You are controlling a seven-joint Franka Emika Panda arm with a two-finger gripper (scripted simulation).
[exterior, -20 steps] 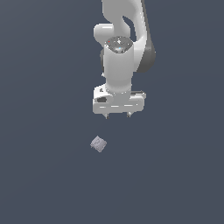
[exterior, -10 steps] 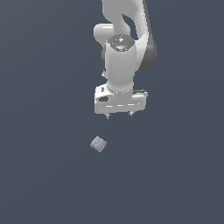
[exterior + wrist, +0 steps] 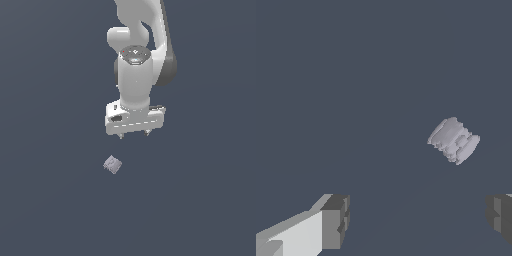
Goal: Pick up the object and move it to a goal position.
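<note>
My end effector hangs empty, fingers spread wide, over the plain grey desk. The object rests on that desk, apart from me, nearer the camera and a little toward the exterior view's left (turned cornerwise, no clear long axis). I judge I must shift over it before descending.

No readable text, label, brand, number or sign in either view. Arm's white casing plain, no legible marking. Small dark patch on gripper housing, too small to tell whether lettering. Tiny red dots on wrist cap, not characters. Object faces mottled grey-lilac only, no print; same in wrist view. Dark ground bare of signs.
</note>
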